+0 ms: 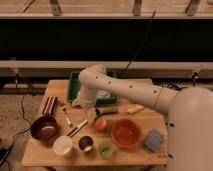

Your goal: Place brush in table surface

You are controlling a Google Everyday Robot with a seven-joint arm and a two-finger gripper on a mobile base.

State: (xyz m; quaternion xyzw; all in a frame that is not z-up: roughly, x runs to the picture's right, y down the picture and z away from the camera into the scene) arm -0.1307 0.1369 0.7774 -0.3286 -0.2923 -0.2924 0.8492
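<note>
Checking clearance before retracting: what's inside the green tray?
The green tray shows its left end, nothing visible there; the arm covers the rest. The gripper hangs above the table surface, near the brush.

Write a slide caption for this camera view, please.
The robot's tool hangs low over the wooden table, just beside the brush lying left of the orange bowl.

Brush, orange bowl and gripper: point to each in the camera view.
Brush (77,129), camera view, mid-handle.
Orange bowl (114,132), camera view, left rim.
Gripper (91,116), camera view, between its fingertips, just right of the brush.
</note>
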